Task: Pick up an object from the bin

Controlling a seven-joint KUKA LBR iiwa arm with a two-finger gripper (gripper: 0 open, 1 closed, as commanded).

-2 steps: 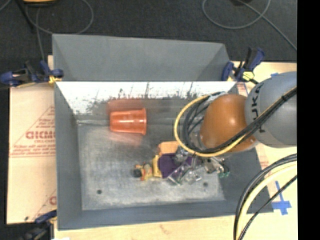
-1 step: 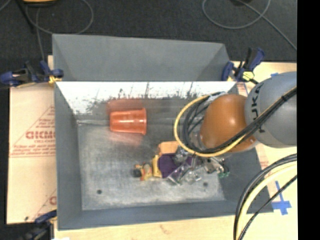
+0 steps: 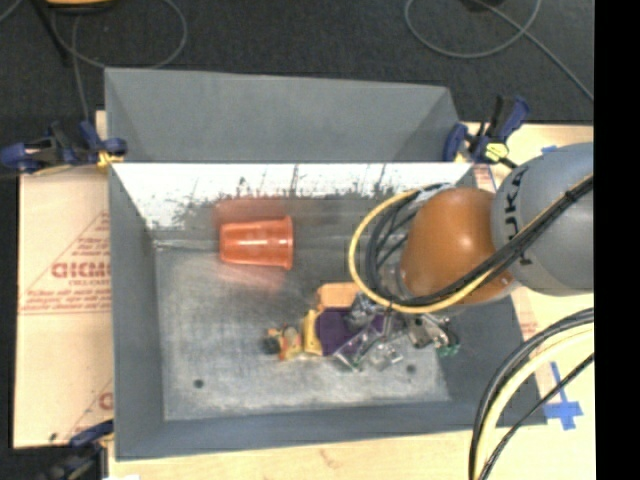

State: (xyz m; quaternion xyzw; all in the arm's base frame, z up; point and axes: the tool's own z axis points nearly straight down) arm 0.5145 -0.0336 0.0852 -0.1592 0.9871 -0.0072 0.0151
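Because the orange wrist cover (image 3: 445, 245) and its looped cables (image 3: 362, 236) sit right over it, the hand (image 3: 388, 338) is hard to read: some dark and glinting parts poke out below the cover, low near the bin (image 3: 135, 308) floor. Released or clenched, I cannot tell, and nothing can be seen gripped in it. Nearest thing is a purple piece (image 3: 352, 336), just beside the hand on the side away from the arm, toward the view's left. Whether the two touch cannot be made out. It lies slantwise, and its long axis is hard to judge because clear or silvery bits (image 3: 372, 358) are tangled at its near end, directly under the hand. Up and left of the hand, close by, is a tan block (image 3: 336, 295), lying flat. Further left along the same line sits a small yellow-brown toy (image 3: 290, 343), apart from the hand. These make one short row running leftward from the hand. An orange cup (image 3: 257, 242) lies on its side well apart, up and far left of the hand by the back wall, with its long axis across the bin. Judgement: the coming move turns on the purple piece being immediately left of the hand, so a small shift that way, not a reach, looks to be what is needed. The risk is catching the clear bits instead.
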